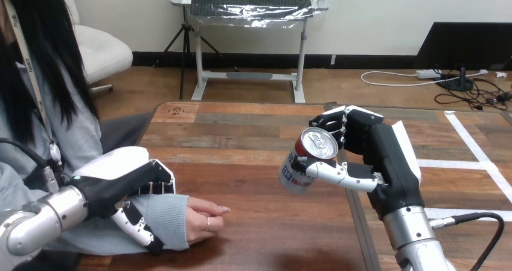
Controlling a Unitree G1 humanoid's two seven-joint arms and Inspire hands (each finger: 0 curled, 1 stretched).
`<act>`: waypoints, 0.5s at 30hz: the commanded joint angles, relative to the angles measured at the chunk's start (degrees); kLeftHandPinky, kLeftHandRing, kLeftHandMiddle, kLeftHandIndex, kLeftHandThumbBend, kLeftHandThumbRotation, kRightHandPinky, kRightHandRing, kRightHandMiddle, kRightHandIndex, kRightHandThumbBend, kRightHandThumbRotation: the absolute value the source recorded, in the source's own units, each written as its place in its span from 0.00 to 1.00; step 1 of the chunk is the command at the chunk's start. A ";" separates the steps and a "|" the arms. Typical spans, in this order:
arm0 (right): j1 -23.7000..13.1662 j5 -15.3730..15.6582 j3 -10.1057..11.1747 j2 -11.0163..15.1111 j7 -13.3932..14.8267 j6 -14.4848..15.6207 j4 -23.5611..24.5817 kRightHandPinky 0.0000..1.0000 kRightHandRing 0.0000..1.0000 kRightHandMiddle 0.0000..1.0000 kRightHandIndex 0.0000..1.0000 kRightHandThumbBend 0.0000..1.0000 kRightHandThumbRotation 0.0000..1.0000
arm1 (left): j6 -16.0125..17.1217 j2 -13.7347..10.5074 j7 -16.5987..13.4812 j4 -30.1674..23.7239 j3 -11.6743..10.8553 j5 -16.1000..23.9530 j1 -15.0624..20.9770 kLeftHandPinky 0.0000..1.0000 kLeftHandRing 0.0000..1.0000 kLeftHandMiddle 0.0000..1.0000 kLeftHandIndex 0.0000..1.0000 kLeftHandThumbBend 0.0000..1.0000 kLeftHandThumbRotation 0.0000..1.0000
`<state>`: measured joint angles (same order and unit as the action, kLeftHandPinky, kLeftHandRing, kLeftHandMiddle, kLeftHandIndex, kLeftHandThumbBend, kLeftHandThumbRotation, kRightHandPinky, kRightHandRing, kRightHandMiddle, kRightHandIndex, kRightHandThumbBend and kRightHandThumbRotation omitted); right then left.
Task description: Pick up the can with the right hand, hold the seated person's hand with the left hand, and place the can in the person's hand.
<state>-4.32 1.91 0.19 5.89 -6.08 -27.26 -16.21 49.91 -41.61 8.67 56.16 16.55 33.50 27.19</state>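
My right hand (pixel 377 153) is shut on a white and blue can (pixel 305 161) and holds it tilted above the table, silver top toward me. The thumb crosses the can's front and the fingers wrap its far side. At the lower left my left hand (pixel 130 183) is curled round the person's wrist, over the grey sleeve (pixel 163 219), thumb below and fingers above. The person's hand (pixel 204 216) rests on the table just right of my left hand, loosely curled, and holds nothing. The can hangs well right of and above it.
The wooden table (pixel 241 132) stretches ahead, with a seam (pixel 356 216) running under my right forearm. White tape lines (pixel 477 156) mark the table's right part. The person sits at the left edge.
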 commanded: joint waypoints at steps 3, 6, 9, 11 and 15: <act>-4.34 -0.56 -0.48 -1.23 0.24 0.26 0.82 0.33 0.39 0.46 0.47 0.78 0.00 | 1.63 0.56 -2.63 -3.91 -1.31 -1.75 2.31 0.23 0.28 0.35 0.36 0.92 0.00; -4.42 -0.33 -0.59 -1.45 0.32 0.51 0.82 0.33 0.40 0.46 0.47 0.78 0.00 | 1.79 0.58 -2.79 -4.42 -1.43 -1.88 2.23 0.23 0.28 0.34 0.35 0.92 0.00; -4.59 0.26 -0.68 -1.46 0.36 -0.15 0.37 0.33 0.40 0.46 0.47 0.79 0.00 | 1.92 0.64 -2.45 -4.94 -1.62 -2.42 2.12 0.22 0.27 0.34 0.35 0.92 0.00; -4.67 0.20 -0.71 -1.54 0.04 -0.36 0.16 0.33 0.40 0.46 0.47 0.79 0.00 | 1.86 0.68 -2.22 -5.38 -1.78 -2.78 1.99 0.22 0.27 0.34 0.35 0.92 0.00; -4.67 0.03 -0.81 -1.68 -0.27 -0.13 0.14 0.33 0.40 0.46 0.47 0.78 0.00 | 1.39 0.66 -1.83 -6.55 -2.00 -3.27 1.65 0.22 0.27 0.34 0.35 0.92 0.00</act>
<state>-4.33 2.35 -0.30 4.56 -6.28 -26.42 -16.47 50.07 -41.63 8.20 54.91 16.55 33.15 26.36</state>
